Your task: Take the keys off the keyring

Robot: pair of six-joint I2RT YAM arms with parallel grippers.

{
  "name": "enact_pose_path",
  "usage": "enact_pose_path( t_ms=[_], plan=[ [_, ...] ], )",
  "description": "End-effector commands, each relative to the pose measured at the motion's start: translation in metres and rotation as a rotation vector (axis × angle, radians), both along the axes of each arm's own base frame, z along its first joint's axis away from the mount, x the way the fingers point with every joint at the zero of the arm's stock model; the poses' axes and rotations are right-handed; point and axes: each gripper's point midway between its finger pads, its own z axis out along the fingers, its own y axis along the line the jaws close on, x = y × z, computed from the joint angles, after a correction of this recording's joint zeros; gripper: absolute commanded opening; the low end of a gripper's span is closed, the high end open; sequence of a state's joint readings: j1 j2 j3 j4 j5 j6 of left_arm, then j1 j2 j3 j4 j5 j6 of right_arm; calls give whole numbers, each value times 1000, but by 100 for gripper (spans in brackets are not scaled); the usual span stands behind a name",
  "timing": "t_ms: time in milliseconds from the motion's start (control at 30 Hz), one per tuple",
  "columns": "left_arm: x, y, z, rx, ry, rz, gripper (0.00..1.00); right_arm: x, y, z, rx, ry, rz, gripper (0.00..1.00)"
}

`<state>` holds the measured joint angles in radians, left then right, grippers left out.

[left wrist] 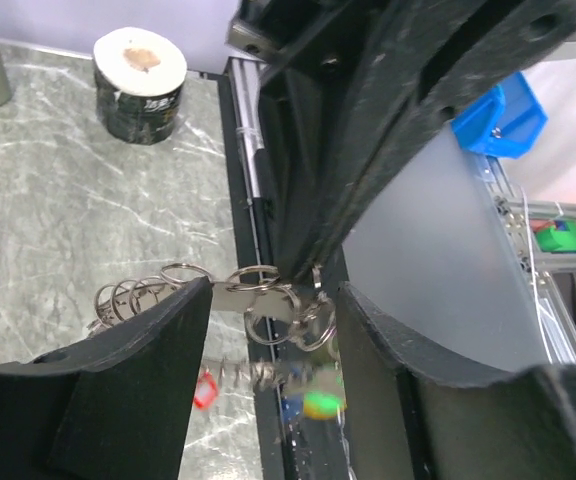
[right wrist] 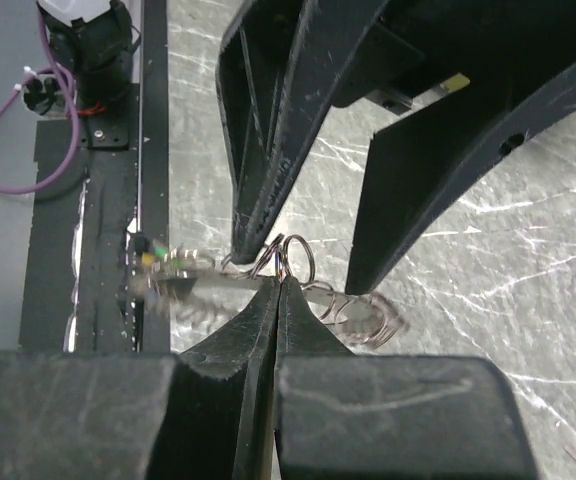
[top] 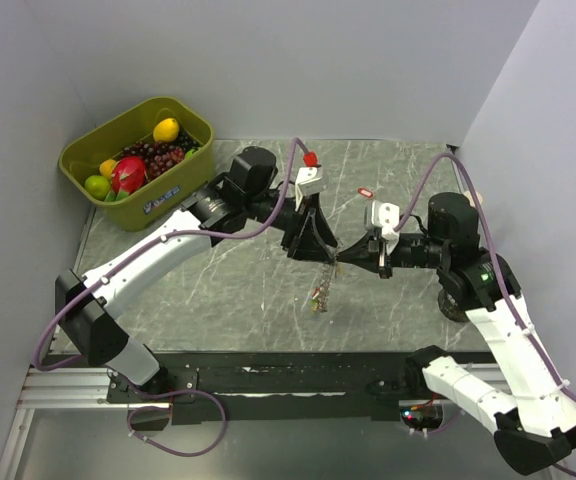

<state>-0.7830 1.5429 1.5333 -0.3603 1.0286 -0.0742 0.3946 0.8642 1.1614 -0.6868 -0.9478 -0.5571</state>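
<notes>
Above the middle of the table (top: 238,290), the two grippers meet tip to tip. The right gripper (right wrist: 279,295) has its fingers pressed tight together, and they pinch the keyring (right wrist: 296,255), a bunch of silver rings held up in the air. The left gripper (left wrist: 275,290) has its fingers apart, one on each side of the rings. The rings sit in the gap between them, and one finger is right at the edge of a ring.

Small keys (left wrist: 318,403) in red, green and blue hang down under the rings. They look blurry.

One red key (top: 311,158) lies on the table past the left gripper. A second red key (top: 366,192) lies near the right arm.

A green basket (top: 78,160) sits in the far left corner with fruit (top: 128,175) in it. A roll of tape (left wrist: 140,70) stands on the table, well apart from the rings.
</notes>
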Motion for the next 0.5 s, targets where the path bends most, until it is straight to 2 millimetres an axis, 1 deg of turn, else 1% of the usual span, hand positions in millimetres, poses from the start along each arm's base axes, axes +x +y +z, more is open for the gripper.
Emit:
enact_pose_path(
  t_ms=[0,133,267,367,467],
  plan=[
    [5,-3,7,-16,-23,48,60,-7,-1,35,68,-111,28,0],
    [10,-2,11,-19,-30,72,63,-2,-4,34,65,-113,-8,0],
    [15,6,23,-42,-33,78,63,9,-6,24,43,-107,-47,0],
    [13,12,29,-57,-40,69,61,10,-6,21,42,-103,-51,0],
    [5,15,31,-68,-53,26,59,16,-5,20,39,-93,-66,0]
  ],
)
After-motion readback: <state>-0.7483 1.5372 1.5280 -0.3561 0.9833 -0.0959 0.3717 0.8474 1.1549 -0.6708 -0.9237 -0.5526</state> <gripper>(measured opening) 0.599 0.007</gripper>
